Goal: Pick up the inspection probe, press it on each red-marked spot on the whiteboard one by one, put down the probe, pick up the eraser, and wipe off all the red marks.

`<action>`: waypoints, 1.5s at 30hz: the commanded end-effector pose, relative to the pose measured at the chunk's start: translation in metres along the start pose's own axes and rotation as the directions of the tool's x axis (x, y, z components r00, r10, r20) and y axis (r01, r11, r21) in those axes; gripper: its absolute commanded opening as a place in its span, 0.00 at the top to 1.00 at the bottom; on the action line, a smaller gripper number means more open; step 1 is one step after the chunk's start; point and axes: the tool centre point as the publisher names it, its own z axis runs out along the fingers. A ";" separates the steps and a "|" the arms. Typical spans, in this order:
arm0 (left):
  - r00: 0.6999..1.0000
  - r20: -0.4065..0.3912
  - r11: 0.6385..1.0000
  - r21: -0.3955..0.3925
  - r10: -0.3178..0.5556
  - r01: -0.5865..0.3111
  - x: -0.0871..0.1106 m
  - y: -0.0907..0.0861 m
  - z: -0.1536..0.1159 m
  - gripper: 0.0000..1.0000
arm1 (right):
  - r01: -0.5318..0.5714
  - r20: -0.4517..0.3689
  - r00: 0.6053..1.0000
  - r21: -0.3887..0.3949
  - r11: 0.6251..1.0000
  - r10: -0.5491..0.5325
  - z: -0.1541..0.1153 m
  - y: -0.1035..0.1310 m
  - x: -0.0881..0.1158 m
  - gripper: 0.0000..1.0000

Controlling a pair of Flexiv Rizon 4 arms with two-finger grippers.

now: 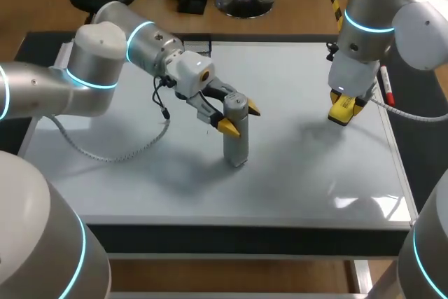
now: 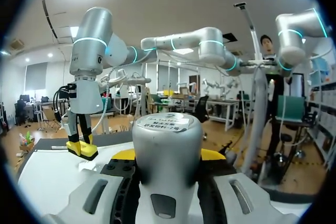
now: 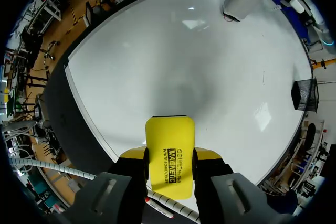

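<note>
1. The whiteboard (image 1: 294, 173) covers most of the table. The head view takes in all of it, while my right wrist view shows it spreading out ahead of my fingers.
2. My left arm (image 1: 91, 68) comes in from the left toward the board's middle, with a grey cable (image 1: 105, 152) looping on the board below it. My right arm (image 1: 378, 19) hangs over the board's right side.
3. The inspection probe (image 1: 236, 141), a grey cylinder, stands upright near the board's middle. My left gripper (image 1: 241, 118) is clamped on its upper part, one yellow tip on each side. My left wrist view shows the probe's round cap and body, which hide the board beneath. The head view and my right wrist view show its foot on the surface.
4. The eraser (image 3: 169, 156), yellow, is gripped from both sides by my right gripper (image 3: 169, 153). The head view places it near the board's right edge, well apart from the probe. It is held clear of the surface.
5. A red-and-white marker (image 1: 385, 87) lies along the board's right edge, just beside my right gripper.
</note>
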 end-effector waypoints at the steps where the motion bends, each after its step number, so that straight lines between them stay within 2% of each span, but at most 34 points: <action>1: 1.000 -0.002 1.000 0.006 0.000 0.000 -0.002 0.005 0.002 1.00 | 0.001 -0.003 1.000 0.001 1.000 -0.001 -0.001 -0.001 0.000 1.00; 16: 1.000 -0.007 1.000 -0.011 -0.008 0.008 -0.007 0.009 0.002 1.00 | 0.001 -0.003 1.000 0.001 1.000 -0.001 -0.001 -0.001 0.000 1.00; 45: 0.999 -0.035 0.999 -0.036 -0.007 0.006 -0.001 0.011 0.005 1.00 | 0.001 -0.003 1.000 0.001 1.000 -0.001 -0.001 -0.001 0.000 1.00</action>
